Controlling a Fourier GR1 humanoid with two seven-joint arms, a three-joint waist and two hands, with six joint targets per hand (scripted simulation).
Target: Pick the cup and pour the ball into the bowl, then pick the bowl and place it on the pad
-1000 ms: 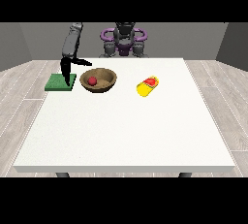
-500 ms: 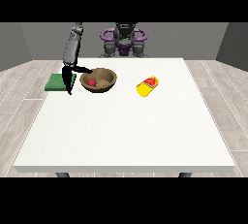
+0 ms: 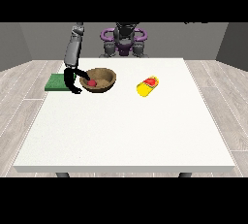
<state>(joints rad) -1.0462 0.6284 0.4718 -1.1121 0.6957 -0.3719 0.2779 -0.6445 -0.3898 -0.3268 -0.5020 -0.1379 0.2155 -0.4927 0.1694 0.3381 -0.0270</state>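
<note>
While the round brown bowl (image 3: 99,79) is sitting on the white bench (image 3: 126,121) cradling a red ball (image 3: 91,82), your robot hand (image 3: 73,80) at the view's left is curling around its rim beside the flat green pad (image 3: 56,81); the yellow cup (image 3: 147,86) is lying tipped, showing red inside.

White table (image 3: 126,131), wood-plank floor (image 3: 22,87), grey walls (image 3: 29,39).

- One brown bowl (image 3: 99,79) on the table.
- One red ball (image 3: 91,82) inside it.
- One yellow cup (image 3: 147,87), lying on its side.
- One green pad (image 3: 58,82).
- One white table (image 3: 126,131).
- One hand (image 3: 73,80) showing, at the view's left.
</note>
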